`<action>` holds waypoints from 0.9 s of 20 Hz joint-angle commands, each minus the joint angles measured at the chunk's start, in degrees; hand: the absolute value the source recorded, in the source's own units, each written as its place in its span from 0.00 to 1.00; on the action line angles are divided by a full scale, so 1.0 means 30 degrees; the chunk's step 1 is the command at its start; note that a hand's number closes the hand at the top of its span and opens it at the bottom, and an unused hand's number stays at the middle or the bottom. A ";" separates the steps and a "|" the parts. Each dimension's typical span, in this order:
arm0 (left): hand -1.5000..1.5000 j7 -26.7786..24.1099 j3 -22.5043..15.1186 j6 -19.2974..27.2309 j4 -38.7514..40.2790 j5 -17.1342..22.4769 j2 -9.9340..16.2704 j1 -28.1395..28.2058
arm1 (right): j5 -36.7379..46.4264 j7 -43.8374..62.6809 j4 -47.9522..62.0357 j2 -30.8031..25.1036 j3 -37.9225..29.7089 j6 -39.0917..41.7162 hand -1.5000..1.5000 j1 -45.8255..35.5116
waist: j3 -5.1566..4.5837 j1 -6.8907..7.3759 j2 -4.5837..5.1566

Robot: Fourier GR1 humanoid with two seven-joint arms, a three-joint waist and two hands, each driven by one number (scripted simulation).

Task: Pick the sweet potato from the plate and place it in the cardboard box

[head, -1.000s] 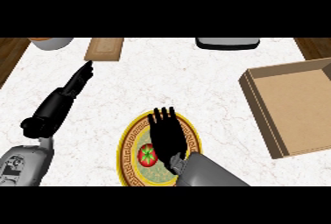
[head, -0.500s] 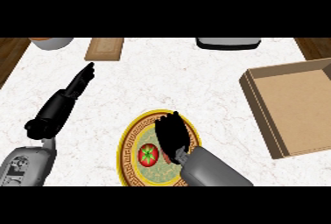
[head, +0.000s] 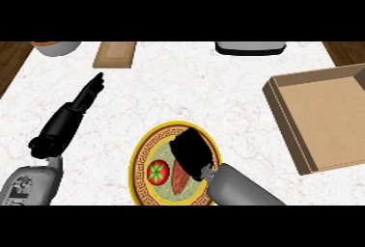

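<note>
**Right hand curled over the sweet potato on the plate**

Down on the plate, the robot's black right hand (head: 191,153) sits at the end of its grey forearm, which enters from the lower edge. Its fingers are bent downward and closed over the upper end of the reddish-brown, elongated sweet potato (head: 178,179). The sweet potato's lower part shows below and left of the hand and lies on the plate's pale green centre. Whether it has left the surface cannot be told.

Just left of the sweet potato, a red tomato with a green stalk (head: 158,171) lies on the same plate, close to it without clearly touching. Both lie within the round yellow plate with a patterned red-and-gold rim (head: 140,154), which rests on the white marble counter (head: 200,91).

To the right, well apart from the plate, the open brown cardboard box (head: 285,113) stands on the counter with nothing visible inside.

Over at the left, the robot's black left hand (head: 91,89) rests with straight fingers stretched up the counter, touching nothing.

Along the far edge lie a tan wooden board (head: 115,53), a grey bowl (head: 55,47) at the corner, and a dark-rimmed grey object (head: 251,47).
</note>
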 commanded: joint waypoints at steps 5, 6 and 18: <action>0.50 -0.0325 0.0233 0.0305 -0.0014 -0.0072 -0.0046 0.0557 | -0.1792 -1.0004 -0.5046 -0.5074 0.5015 -0.1815 1.00 0.4771 | 0.0053 -0.0667 -0.0070; 0.50 -0.0190 0.0404 0.0210 -0.0137 -0.0013 0.0192 0.0459 | -0.1889 -1.1022 -0.5916 -0.6241 0.5180 -0.2335 1.00 0.5052 | 0.0059 -0.0770 -0.0141; 0.50 -0.0165 0.1005 0.0035 -0.0197 0.0188 0.0660 0.0967 | -0.7475 -2.0305 -1.6151 -1.9454 0.0452 -1.0691 1.00 0.9086 | 0.0021 -0.1465 -0.0086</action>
